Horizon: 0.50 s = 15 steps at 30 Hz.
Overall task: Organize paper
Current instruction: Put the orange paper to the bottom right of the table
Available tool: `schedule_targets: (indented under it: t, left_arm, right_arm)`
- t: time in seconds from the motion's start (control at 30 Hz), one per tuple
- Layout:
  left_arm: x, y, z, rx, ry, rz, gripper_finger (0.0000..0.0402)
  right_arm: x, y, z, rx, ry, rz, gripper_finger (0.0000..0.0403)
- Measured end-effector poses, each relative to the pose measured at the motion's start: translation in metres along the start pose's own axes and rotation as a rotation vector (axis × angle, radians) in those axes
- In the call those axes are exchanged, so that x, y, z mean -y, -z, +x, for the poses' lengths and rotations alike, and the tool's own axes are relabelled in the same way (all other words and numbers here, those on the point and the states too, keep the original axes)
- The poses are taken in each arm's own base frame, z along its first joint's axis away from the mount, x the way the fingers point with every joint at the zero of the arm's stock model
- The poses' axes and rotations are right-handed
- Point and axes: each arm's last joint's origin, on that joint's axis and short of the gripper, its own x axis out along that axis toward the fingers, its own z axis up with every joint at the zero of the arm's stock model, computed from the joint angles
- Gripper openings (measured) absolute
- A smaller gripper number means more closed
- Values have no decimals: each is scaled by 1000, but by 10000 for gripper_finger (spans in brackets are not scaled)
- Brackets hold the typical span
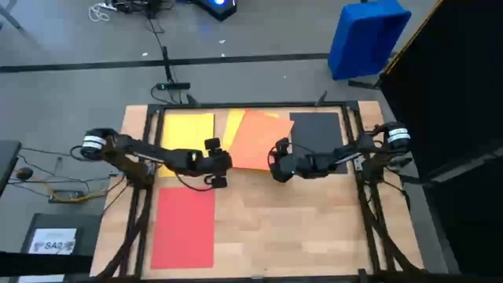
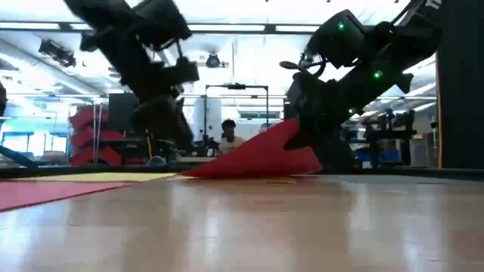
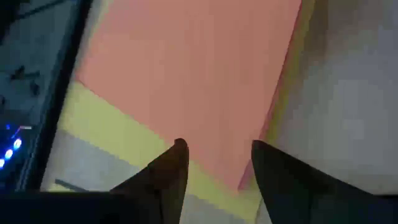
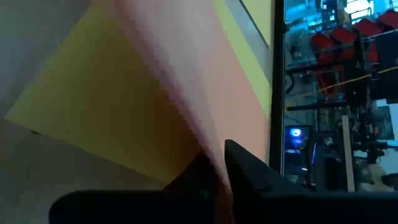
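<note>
An orange sheet [image 1: 255, 140] lies slanted at the table's far middle, on top of a yellow sheet [image 1: 231, 126]. A second yellow sheet [image 1: 187, 130] lies to the far left, a black sheet [image 1: 316, 130] to the far right and a red sheet [image 1: 185, 228] near the left edge. My right gripper [image 1: 277, 163] is shut on the orange sheet's near right corner. My left gripper [image 1: 224, 161] is open just above the sheet's near left corner [image 3: 245, 180], with one finger on each side of it. My right gripper [image 4: 221, 165] pinches the orange sheet's near right corner [image 4: 208, 146] between its two fingers, one layer only, coming from the table's right and slanting down. That corner is raised off the table [image 2: 283, 132]. The rest of the sheet slopes down onto the yellow sheet [image 4: 99, 106] beneath it.
A blue bin [image 1: 368, 38] stands on the floor beyond the far right corner, and a white-labelled dark box [image 1: 53, 240] sits left of the table. Bare wood [image 1: 299, 228] fills the near right half. A person [image 2: 227, 132] sits far behind the table.
</note>
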Motion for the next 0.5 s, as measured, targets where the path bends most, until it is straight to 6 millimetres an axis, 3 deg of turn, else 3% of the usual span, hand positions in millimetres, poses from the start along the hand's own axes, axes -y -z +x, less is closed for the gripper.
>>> schedule_targets:
  t: [0.5]
  left_arm:
    - [3,7,4,17,-2,-9,158]
  right_arm:
    - [4,-4,0,33,33,36,0]
